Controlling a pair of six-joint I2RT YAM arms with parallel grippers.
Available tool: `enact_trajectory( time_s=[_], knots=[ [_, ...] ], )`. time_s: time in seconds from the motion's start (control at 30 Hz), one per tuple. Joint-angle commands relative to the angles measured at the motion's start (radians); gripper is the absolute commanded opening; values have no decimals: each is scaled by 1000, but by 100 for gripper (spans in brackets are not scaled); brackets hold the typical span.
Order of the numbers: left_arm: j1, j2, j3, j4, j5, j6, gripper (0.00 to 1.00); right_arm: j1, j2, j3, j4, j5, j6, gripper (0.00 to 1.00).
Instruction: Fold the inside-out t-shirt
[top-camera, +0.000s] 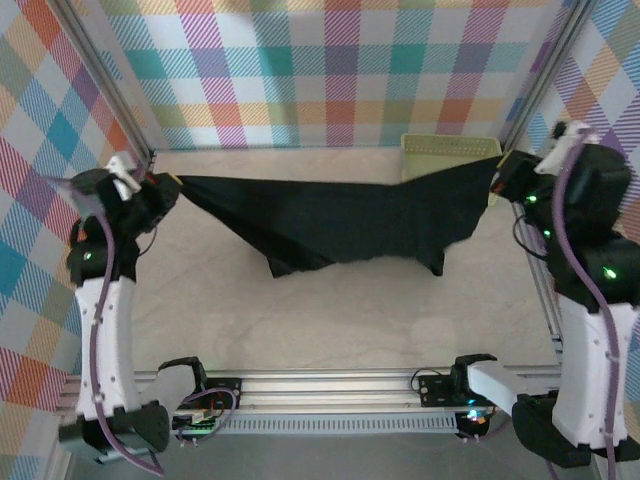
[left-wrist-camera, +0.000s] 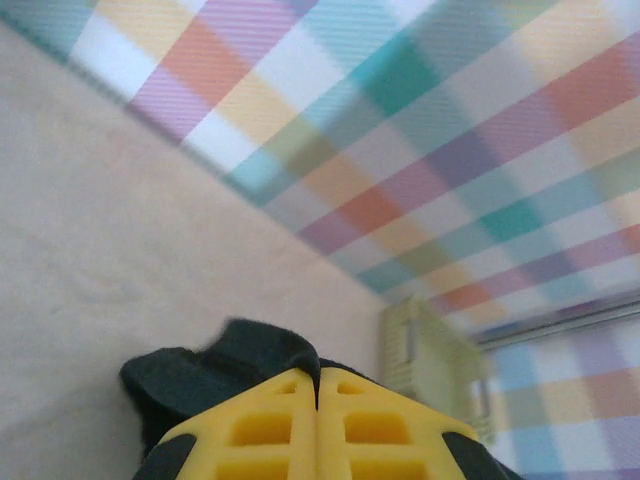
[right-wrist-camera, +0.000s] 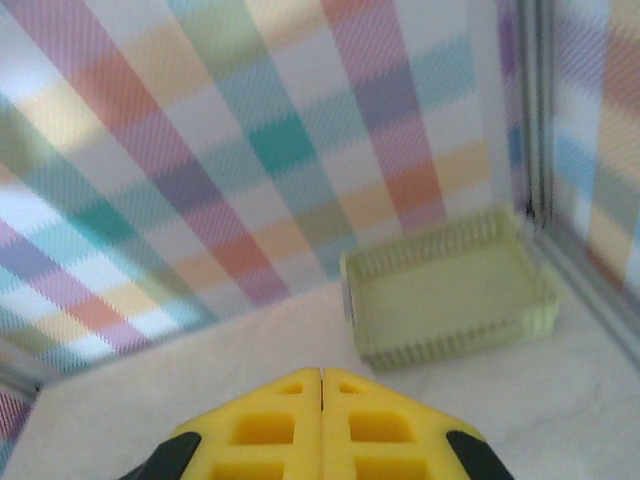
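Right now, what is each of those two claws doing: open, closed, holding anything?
Left gripper: closed, pinching one end of the black t-shirt.
Right gripper: closed, pinching the black t-shirt's other end.

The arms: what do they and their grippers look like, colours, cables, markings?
The left arm and right arm match: white shells, black joints, small green lights, and a purple cable running along each. The left gripper and right gripper have yellow fingers with rectangular recesses, on black mounts. No lettering is readable.
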Motion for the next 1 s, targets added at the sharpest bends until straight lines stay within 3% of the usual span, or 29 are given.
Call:
enact_trajectory(
  time_s=[0.0,0.1,0.37,0.5,0.67,0.77,0.97],
  knots=[
    [95,-25,-7,73,161,-142,0,-8,-13,136,-60,129,-53,0],
    [117,-31,19,65,142,-156,0,-7,-22,204,-56,147,-56,0],
    [117,25,114,78,140,-152,0,-7,26,224,18,23,-45,0],
    [105,94,139,183,177,-178,0,-7,43,195,130,-12,-19,0],
    [16,384,291,-112,27,-25,0,-7,158,168,196,-90,-1,0],
    [5,569,399,-243,-38,-12,0,-7,259,125,236,-176,-2,0],
    [4,762,666,-278,-136,-20,0,-7,512,216,273,-288,20,0]
  ],
)
